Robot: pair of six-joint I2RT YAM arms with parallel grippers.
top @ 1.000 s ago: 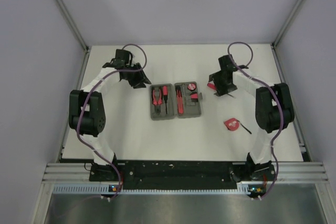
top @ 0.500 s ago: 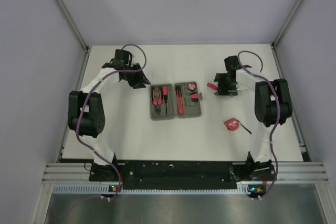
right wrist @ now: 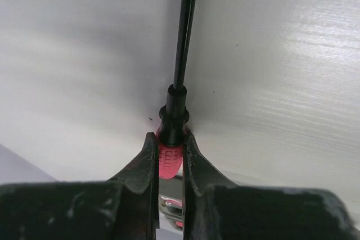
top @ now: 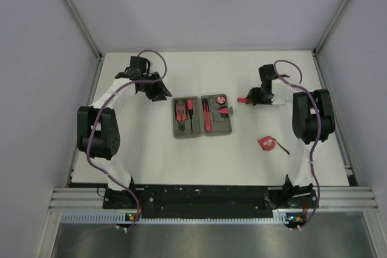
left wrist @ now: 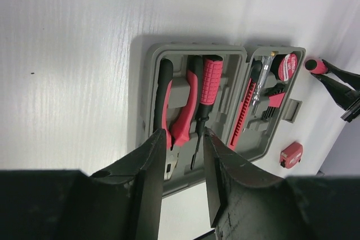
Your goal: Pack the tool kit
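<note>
The grey tool kit case (top: 181, 133) lies open mid-table, holding red-and-black pliers (left wrist: 169, 105), a red-handled screwdriver (left wrist: 211, 80) and a red knife (left wrist: 244, 108). To the right of the case, my right gripper (top: 247, 99) is shut on the red handle of another screwdriver (right wrist: 170, 158), whose black shaft (right wrist: 183, 37) points away over the white table. Left of the case, behind its corner, my left gripper (top: 160, 95) is open and empty, and the left wrist view shows the case beyond its fingertips (left wrist: 159, 139). The red tape measure (top: 266, 143) lies on the table to the front right.
A thin black piece (top: 282, 147) lies beside the tape measure. A round red item (left wrist: 288, 66) sits in the case's right half. Grey walls and metal rails (top: 84, 34) border the table on the left, back and right.
My right gripper has swung a little to the right, turned and shut on the red-handled screwdriver beside the case. The left arm has barely moved.
</note>
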